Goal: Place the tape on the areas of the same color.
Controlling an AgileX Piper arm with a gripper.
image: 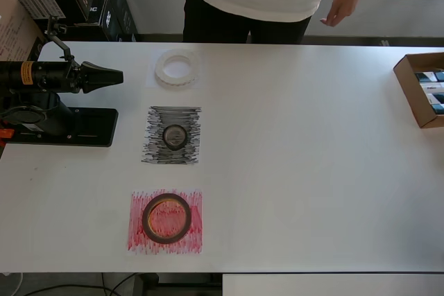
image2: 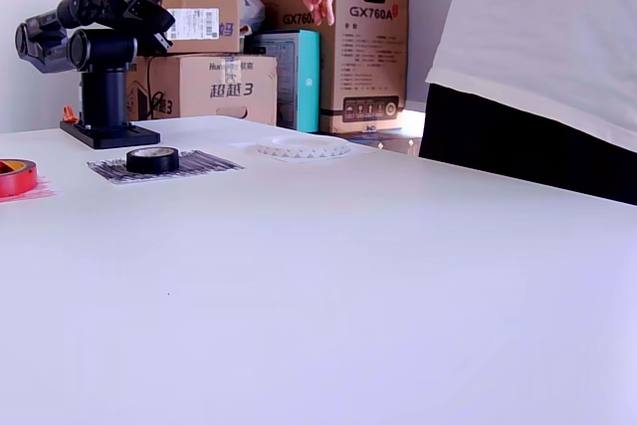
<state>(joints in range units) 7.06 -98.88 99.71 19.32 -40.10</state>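
white table [image: 312, 171] bearing three sheets [image: 171, 135]

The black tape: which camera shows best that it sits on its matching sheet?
The overhead view. It shows the black tape whole, as a ring lying inside the edges of the black sheet. The exterior view shows the same roll from the side, low and flat, with the sheet only a thin dark strip beneath it.
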